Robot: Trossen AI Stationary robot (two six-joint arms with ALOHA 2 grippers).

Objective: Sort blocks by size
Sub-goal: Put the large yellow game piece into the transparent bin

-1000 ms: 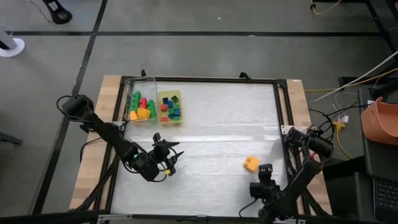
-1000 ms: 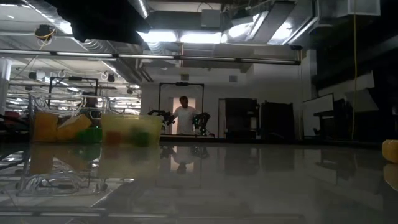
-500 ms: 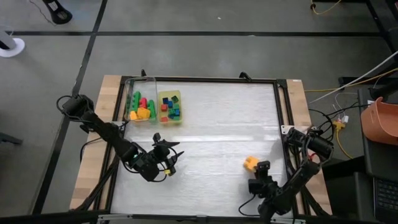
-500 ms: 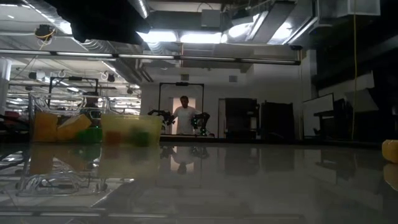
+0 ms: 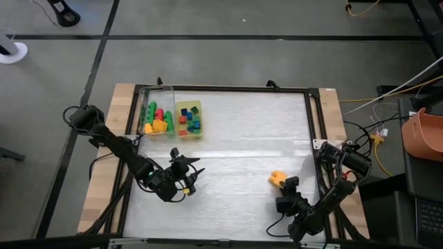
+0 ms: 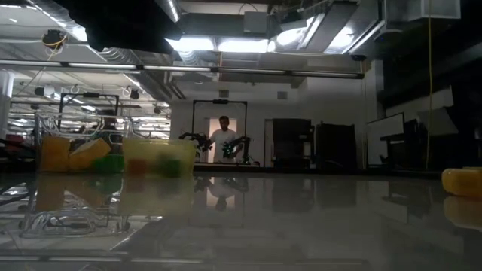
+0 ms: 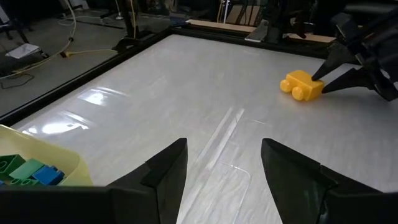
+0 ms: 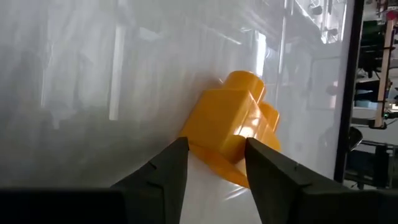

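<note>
One yellow-orange studded block [image 5: 277, 178] lies on its side on the white table near the right front; it also shows in the low view [image 6: 461, 182]. My right gripper [image 5: 286, 184] is open, with both fingertips at the block's near-right side. My left gripper [image 5: 192, 174] is open and empty over the left front of the table, pointing toward the right edge. Several green, red and yellow blocks lie in a clear container [image 5: 156, 117]. Small red, blue and green cubes lie in a yellow tray [image 5: 188, 119] beside it. My right gripper is open and low over the table, slanting in from the near right. Its two fingertips [image 7: 324, 70] meet the block's flat end [image 7: 314, 86], opposite the studs. The block's lower edge [image 8: 211, 155] sits just in the gap between the fingers, and the block rests on the table.
The container and tray stand at the table's far left corner, also in the low view [image 6: 75, 154]. A black frame [image 5: 311, 131] rims the table. A person [image 6: 223, 141] stands far off in the room behind.
My right gripper has moved toward the table's left and far edges, up against the block. The block has slid a little along the table toward the left and far edges.
</note>
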